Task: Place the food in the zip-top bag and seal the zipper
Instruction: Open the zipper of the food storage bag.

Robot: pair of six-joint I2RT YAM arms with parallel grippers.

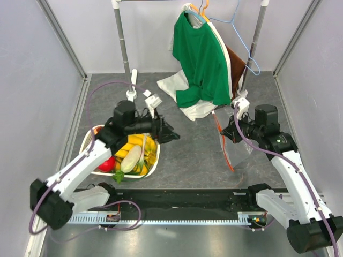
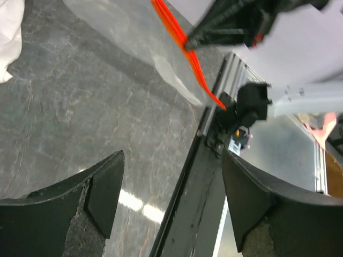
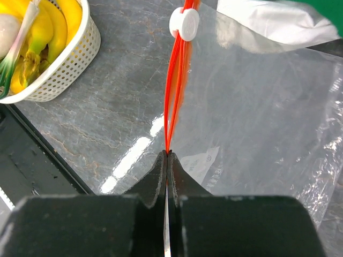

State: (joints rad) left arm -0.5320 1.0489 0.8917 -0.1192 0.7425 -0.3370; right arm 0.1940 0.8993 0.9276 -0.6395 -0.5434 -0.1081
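Top external view: white basket (image 1: 152, 166) holds bananas (image 1: 134, 142), radish (image 1: 131, 159), red apple (image 1: 106, 164).
Left gripper (image 1: 171, 134): wide.
Right gripper (image 3: 167, 155): pinching zipper (image 3: 174, 91) of clear bag (image 3: 257, 107).

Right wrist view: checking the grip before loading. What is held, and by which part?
Right gripper pinches the bag by its zipper; left gripper holds nothing.

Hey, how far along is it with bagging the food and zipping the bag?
Nothing looks finished: the food sits in the white basket, and none shows in the clear bag. In hand: the right claw is shut on the orange-red zipper at the bag's mouth; the left claw is open and empty. Left: move every piece into the bag, then seal it.
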